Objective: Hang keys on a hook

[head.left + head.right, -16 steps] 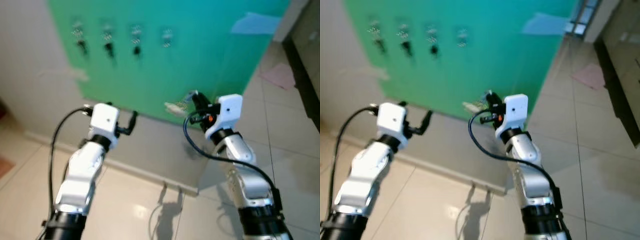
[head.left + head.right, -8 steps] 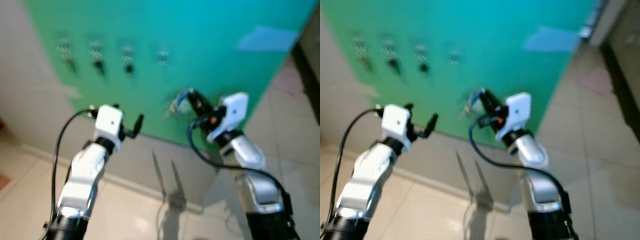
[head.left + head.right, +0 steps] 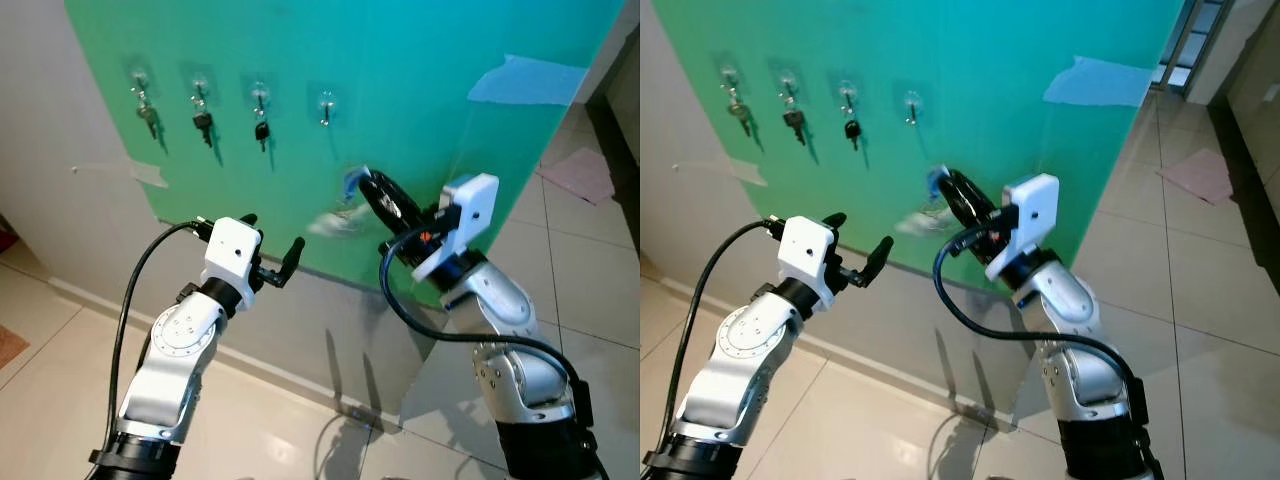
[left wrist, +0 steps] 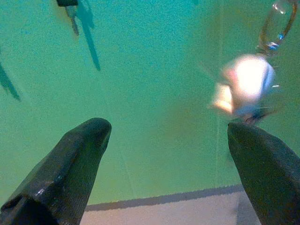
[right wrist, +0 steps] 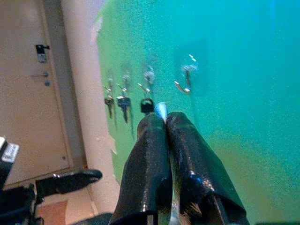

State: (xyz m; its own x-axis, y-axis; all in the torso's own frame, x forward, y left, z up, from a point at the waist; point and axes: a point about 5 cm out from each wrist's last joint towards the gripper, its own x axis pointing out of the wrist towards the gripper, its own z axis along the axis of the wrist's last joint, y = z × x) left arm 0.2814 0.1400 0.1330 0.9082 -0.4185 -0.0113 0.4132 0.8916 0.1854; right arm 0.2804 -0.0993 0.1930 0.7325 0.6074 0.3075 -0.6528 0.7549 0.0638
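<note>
Green board (image 3: 420, 110) carries four hooks in a row; three hold keys, and the fourth hook (image 3: 325, 105) is bare. The right gripper (image 3: 372, 190), arm raised and bent, has its fingers pinched together on the keys (image 3: 338, 222), blurred, just below that hook. The left gripper (image 3: 275, 262) points at the board lower down, fingers spread wide.

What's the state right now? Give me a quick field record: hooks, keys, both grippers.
board: green panel on the wall
hooks: four in a row
occupied hooks: three on the robot's left, each with a key
free hook: fourth hook, bare
right gripper: raised below the free hook, fingers shut on the key bunch, which dangles blurred
left gripper: open, holding nothing, lower and to the left
</note>
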